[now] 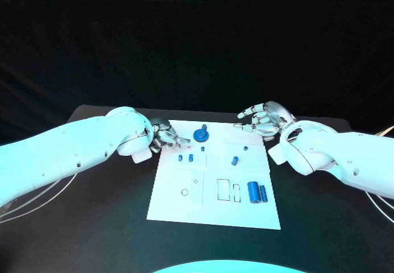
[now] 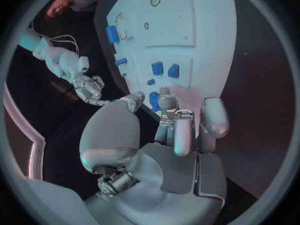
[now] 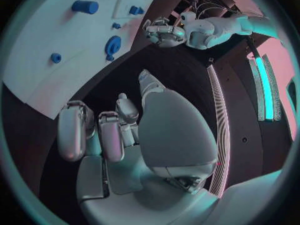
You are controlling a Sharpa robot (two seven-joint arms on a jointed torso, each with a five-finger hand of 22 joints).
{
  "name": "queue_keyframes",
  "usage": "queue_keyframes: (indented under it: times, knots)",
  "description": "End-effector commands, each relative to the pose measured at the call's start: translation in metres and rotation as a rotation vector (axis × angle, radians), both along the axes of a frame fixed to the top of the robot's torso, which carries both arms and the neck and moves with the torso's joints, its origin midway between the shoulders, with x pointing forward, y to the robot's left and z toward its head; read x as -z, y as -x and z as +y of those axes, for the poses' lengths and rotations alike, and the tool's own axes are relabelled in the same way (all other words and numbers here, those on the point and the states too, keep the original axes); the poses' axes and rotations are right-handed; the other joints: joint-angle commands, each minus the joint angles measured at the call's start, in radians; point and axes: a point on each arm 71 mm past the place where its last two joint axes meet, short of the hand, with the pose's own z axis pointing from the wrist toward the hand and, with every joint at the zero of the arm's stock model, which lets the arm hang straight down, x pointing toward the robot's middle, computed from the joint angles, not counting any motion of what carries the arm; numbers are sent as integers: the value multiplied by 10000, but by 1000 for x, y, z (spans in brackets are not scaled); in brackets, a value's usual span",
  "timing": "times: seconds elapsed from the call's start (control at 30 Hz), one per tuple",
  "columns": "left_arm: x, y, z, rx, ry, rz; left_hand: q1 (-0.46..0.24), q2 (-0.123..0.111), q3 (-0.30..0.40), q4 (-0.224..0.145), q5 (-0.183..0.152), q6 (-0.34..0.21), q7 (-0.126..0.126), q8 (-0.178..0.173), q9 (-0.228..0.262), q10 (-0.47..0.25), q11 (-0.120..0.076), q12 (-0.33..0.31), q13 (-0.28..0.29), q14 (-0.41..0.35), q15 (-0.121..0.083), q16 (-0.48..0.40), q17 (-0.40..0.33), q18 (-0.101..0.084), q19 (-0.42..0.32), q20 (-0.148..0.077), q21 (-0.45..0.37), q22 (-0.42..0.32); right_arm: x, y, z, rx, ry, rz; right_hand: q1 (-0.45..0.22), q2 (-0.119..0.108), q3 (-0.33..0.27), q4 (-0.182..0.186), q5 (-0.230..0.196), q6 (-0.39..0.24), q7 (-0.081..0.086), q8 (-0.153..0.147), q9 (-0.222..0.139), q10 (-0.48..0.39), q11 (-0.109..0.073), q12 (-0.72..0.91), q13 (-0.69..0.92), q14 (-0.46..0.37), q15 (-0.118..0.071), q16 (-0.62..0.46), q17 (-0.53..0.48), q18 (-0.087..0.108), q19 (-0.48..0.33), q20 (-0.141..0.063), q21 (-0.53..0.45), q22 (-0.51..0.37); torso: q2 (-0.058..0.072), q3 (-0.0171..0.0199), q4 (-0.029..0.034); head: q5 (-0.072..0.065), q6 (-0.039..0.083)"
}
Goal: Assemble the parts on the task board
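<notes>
The left hand (image 1: 164, 138) hangs at the far left corner of the task board (image 1: 176, 199), its fingers (image 2: 182, 132) curled loosely downward with gaps between them. From the left wrist view nothing sits in the palm, and the fingertips stand over the board's edge near a round blue part (image 1: 200, 135); I cannot tell whether any fingertip touches the board. The right hand (image 1: 263, 120) hovers off the far right corner of the board, over the black table (image 1: 98, 227), fingers bent but apart, holding nothing, with bare tabletop beneath them in the right wrist view.

The white board lies in the middle of the table, its long side running away from the robot. On it, near the left hand, are two small blue blocks (image 1: 185, 158) side by side. A small blue peg (image 1: 236, 160) stands further right, towards the middle of the board. At the near right are two longer blue pieces (image 1: 258, 193) lying just beside each other, next to a rectangular outline (image 1: 223, 189). A small round hole (image 1: 185, 192) marks the near left part of the board.

Thin pale cables (image 1: 379, 199) loop on the table beside each arm.
</notes>
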Motion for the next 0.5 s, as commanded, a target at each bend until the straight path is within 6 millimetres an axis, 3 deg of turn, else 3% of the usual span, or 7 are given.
queue_keyframes:
  times: [0.03, 0.07, 0.13, 0.23, 0.3, 0.33, 0.5]
  knots:
    - [-6, 0, -3, 60, 580, -424, 502, -11, -444, -52, 28, -513, 159, -218, 136, -998, 171, -673, -810, 496, 204, -353, 1388, 305, -724, 61, -491, -630, 0, 0, -1, 0, 5, -20, -306, 166, 181, 12, 35, -91, -12, 156, 93, -100, -50, 121, -42, 629, -136, -106, 1371, 231, -69, -42, -63, 1103, -4, 4, 2, -35, 34]
    - [-7, 0, -4, 112, 752, -577, 647, 23, -462, -51, 52, -601, 211, -240, 113, -1223, 221, -803, -1028, 433, 252, -420, 1272, 337, -820, 103, -587, -770, 0, 0, -1, 7, 6, -22, -306, 166, 181, 12, 35, -91, -12, 156, 93, -100, -50, 121, -42, 629, -136, -106, 1371, 231, -69, -42, -63, 1103, -2, 1, 2, -40, 40]
    - [-13, 0, -10, 438, 1345, -1163, 1290, 184, -427, -72, 133, -1135, 499, -385, -30, -2081, 496, -1111, -1323, -415, 497, -1314, -100, 690, -2144, 292, -1808, -2605, 0, 0, -2, 32, 8, -36, -325, 162, 177, 17, 35, -113, -10, 171, 89, -113, -49, 110, -64, 623, -137, -120, 1349, 233, -71, -43, -78, 1096, 8, -10, 5, -69, 80]
    - [-19, 1, -20, 1108, 1990, -2227, 3032, 170, 456, -340, 146, -1834, 864, -783, -602, -3365, 881, -1962, -2021, -1577, 829, -2302, -1609, 974, -3337, 594, -3159, -4261, 0, 0, -2, 60, 7, -74, -324, 163, 178, 16, 35, -113, -10, 172, 88, -124, -49, 98, -78, 617, -137, -130, 1332, 236, -77, -43, -92, 1088, 5, -22, 9, -90, 109]
    - [-20, 3, -26, 1585, 2177, -2900, 3958, -48, 1369, -717, 137, -1945, 1072, -1117, -1095, -3927, 1064, -2672, -2612, -3512, 1023, -3950, -3759, 956, -3805, 757, -3718, -4533, 0, -1, -3, 76, 4, -105, -322, 164, 180, 14, 36, -114, -10, 174, 88, -148, -50, 72, -106, 612, -137, -140, 1314, 244, -91, -43, -127, 1067, -3, -21, 14, -120, 122]
    - [-19, 5, -29, 1866, 2218, -3251, 4163, -272, 1728, -861, 98, -1913, 1115, -1262, -1384, -4071, 1110, -3040, -2967, -3816, 1105, -4146, -4063, 975, -3892, 828, -3889, -4624, -1, -1, -3, 82, 1, -123, -291, 188, 208, 0, 41, -116, -12, 192, 88, -221, -52, -4, -189, 586, -138, -186, 1238, 266, -131, -44, -232, 1008, -4, -24, 16, -134, 127]
    - [-13, 10, -42, 3095, 2000, -4584, 4367, -644, 2249, -1288, 55, -1744, 1114, -1639, -2205, -3999, 1180, -3626, -3735, -4089, 1149, -4144, -4539, 987, -3882, 902, -3943, -4635, -1, -1, -3, 83, -23, -235, -206, 205, 318, -12, 35, -160, -27, 300, 77, -765, -70, -647, -887, 429, -157, -471, 818, 380, -359, -58, -814, 679, 4, -21, 11, -153, 158]
